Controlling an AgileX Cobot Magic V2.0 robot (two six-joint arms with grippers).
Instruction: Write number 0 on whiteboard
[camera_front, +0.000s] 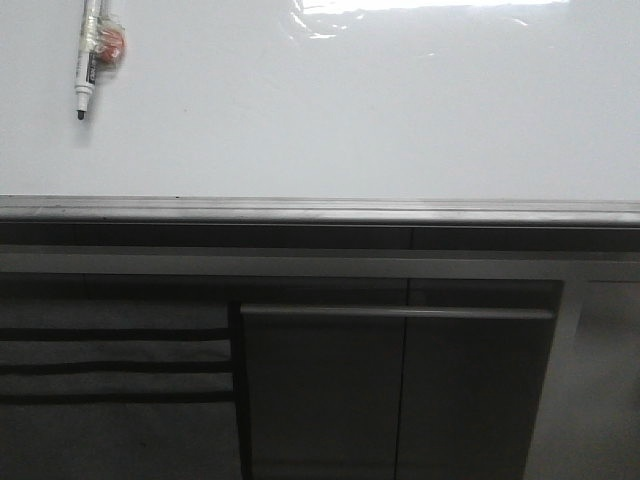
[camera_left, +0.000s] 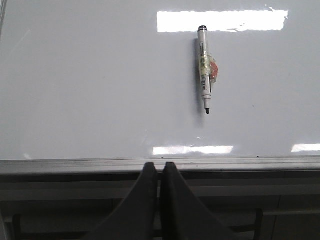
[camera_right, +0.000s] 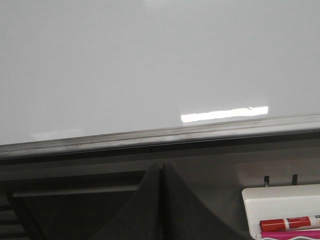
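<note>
Nothing here is reading clearly. The marker (camera_left: 205, 70) lying on the whiteboard (camera_left: 90, 85) is showing a printed label with what looks like a barcode, too small to read. The red marker (camera_right: 290, 222) is showing illegible print.

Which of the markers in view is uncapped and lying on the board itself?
The white-barrelled marker with a bare black tip, lying on the whiteboard. The red-capped marker sits in a white tray off the board.
</note>
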